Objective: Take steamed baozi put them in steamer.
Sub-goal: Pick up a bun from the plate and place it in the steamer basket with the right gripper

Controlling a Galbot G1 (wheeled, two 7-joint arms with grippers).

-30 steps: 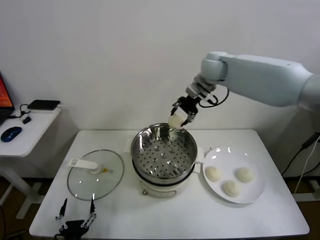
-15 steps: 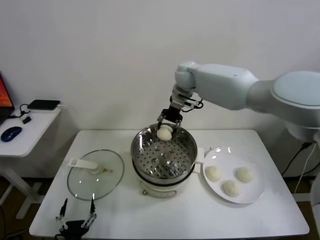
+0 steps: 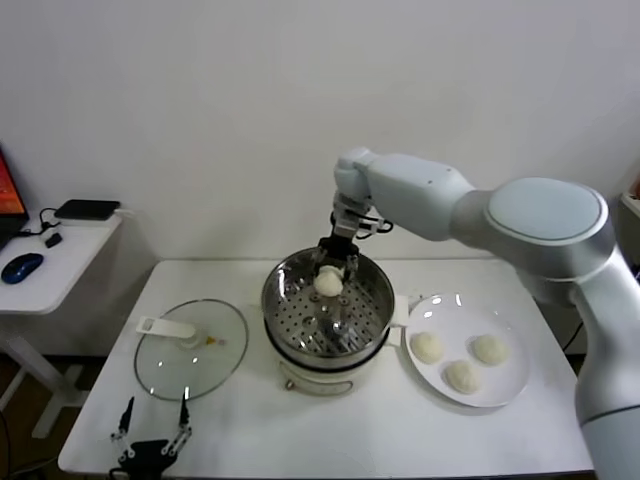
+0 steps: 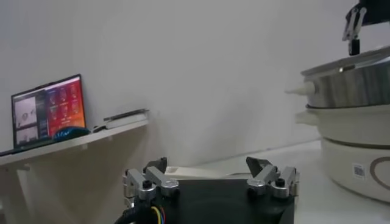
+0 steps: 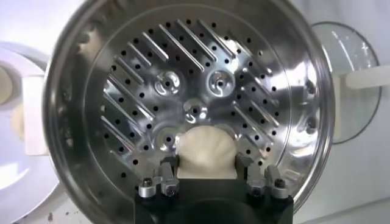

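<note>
- Hanging low over the counter's (image 3: 330, 430) near left corner, the left tool (image 3: 150, 437) is parked with its fingers spread wide and nothing between them; the left wrist view shows the same gap.
- Just behind it, toward the left edge, a glass lid (image 3: 191, 347) with a white handle lies flat.
- Toward the right edge, a white plate (image 3: 505, 385) carries three steamed baozi (image 3: 461, 376), set close together without touching.
- At the counter's middle stands the steamer (image 3: 375, 300), its steel basket on a cream-white base.
- Over the far part of the basket, the right tool (image 3: 331, 268) reaches down from the right arm, its fingers (image 5: 166, 176) closed on a fourth baozi (image 5: 206, 151).
- From the right wrist view, that baozi sits between the fingers above the perforated floor; whether it touches the floor I cannot tell.
- Beyond the left edge, a side table holds a blue mouse (image 3: 22, 267).
</note>
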